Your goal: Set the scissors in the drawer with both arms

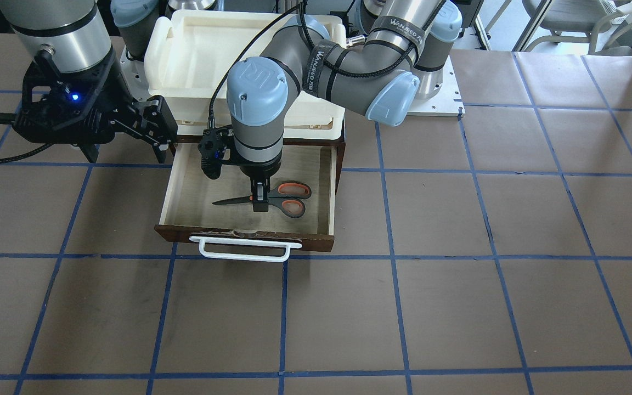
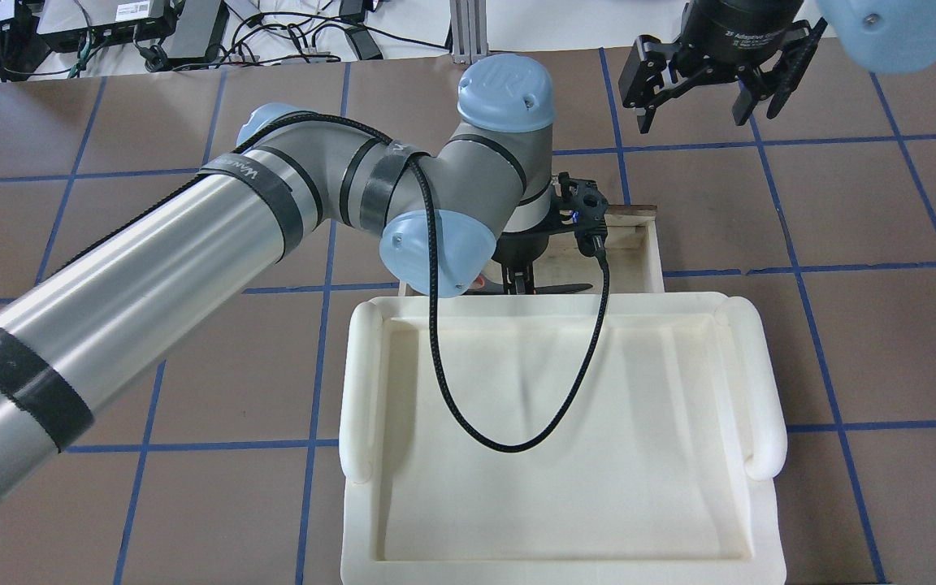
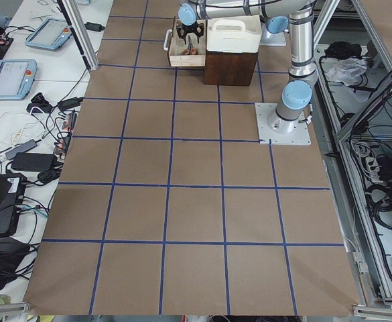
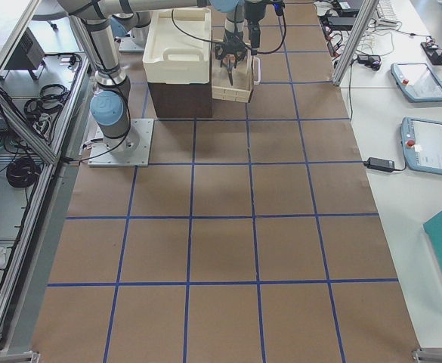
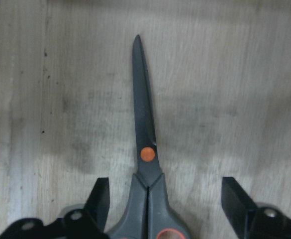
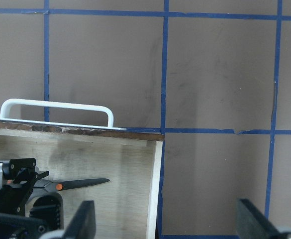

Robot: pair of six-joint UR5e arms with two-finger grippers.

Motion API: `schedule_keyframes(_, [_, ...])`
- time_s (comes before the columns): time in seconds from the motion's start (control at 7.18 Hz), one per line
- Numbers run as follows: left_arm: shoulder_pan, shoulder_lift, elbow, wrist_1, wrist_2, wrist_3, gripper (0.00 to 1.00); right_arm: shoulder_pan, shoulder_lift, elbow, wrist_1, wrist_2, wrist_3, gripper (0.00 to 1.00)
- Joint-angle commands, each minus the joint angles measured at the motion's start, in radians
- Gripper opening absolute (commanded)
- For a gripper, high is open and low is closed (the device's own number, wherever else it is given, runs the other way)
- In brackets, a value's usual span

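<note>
The scissors [image 1: 288, 198] lie flat on the pale floor of the open dark brown drawer [image 1: 316, 181], blades toward the view's left. My left gripper [image 1: 260, 202] points straight down into the drawer over the scissors' pivot. In the left wrist view the scissors [image 5: 145, 149] lie between its fingers [image 5: 99, 199], which stand wide apart and clear of them, so my left gripper [image 5: 167, 199] is open. My right gripper [image 1: 154, 131] is open and empty, hovering beside the drawer's back corner. In the right wrist view I see the drawer [image 6: 110, 159], the scissors [image 6: 80, 184] and the white handle [image 6: 55, 107].
A cream-white plastic tray [image 2: 358, 382] sits on top of the cabinet behind the drawer. The drawer's white bar handle [image 1: 244, 249] faces the operators' side. The brown table [image 1: 458, 307] with blue tape lines stretches all around.
</note>
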Motion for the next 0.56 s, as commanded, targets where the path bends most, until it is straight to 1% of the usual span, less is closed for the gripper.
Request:
schedule_keyframes(0.0, [0.001,0.041,0.016,-0.007,0.013,-0.002,1.0,0.0,-0.001,0.0,0.0,-0.004,-0.001,1.0])
schedule_keyframes(0.14, [0.009,0.078,0.023,-0.016,0.072,0.004,1.0,0.0,-0.001,0.0,0.0,-0.005,-0.002,1.0])
schedule_keyframes(0.42, [0.035,0.153,0.039,-0.028,0.071,-0.063,1.0,0.0,-0.001,0.006,0.0,-0.002,0.001,1.0])
